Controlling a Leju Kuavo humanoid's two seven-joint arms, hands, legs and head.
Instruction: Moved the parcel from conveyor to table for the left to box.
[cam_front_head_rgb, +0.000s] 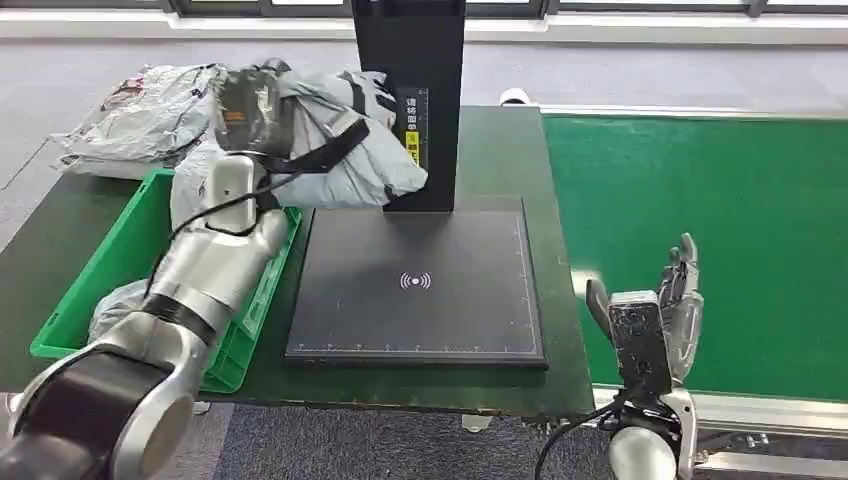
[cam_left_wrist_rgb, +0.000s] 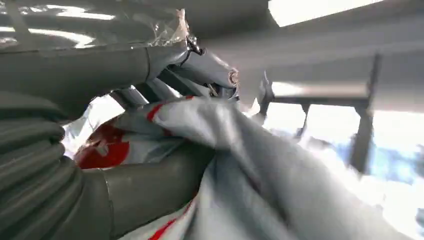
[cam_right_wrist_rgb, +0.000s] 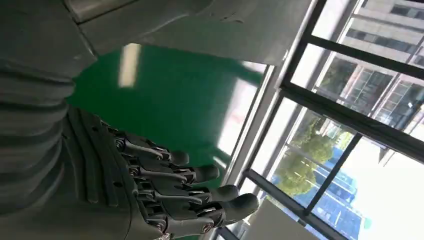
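Left hand (cam_front_head_rgb: 250, 110) holds crumpled grey plastic mailer parcel (cam_front_head_rgb: 345, 140) aloft over far end of green plastic crate (cam_front_head_rgb: 120, 255), beside black scanner post (cam_front_head_rgb: 410, 100). Fingers clamped on bunched film; parcel sags beyond them toward post. Risk: slack bag snags post or slips free. Right hand (cam_front_head_rgb: 655, 315) idle at green conveyor belt (cam_front_head_rgb: 720, 230), fingers apart.

The parcel (cam_front_head_rgb: 330, 140) is a soft grey plastic mailing bag, crinkled and slightly shiny, with red print. The left hand (cam_front_head_rgb: 250, 105) gripping it has a grey ribbed cover. The crate (cam_front_head_rgb: 120, 250) is smooth green plastic. The scanner plate (cam_front_head_rgb: 420, 285) looks matt black. The conveyor belt (cam_front_head_rgb: 700, 230) is shiny green. The counter (cam_front_head_rgb: 500, 150) is dark green.
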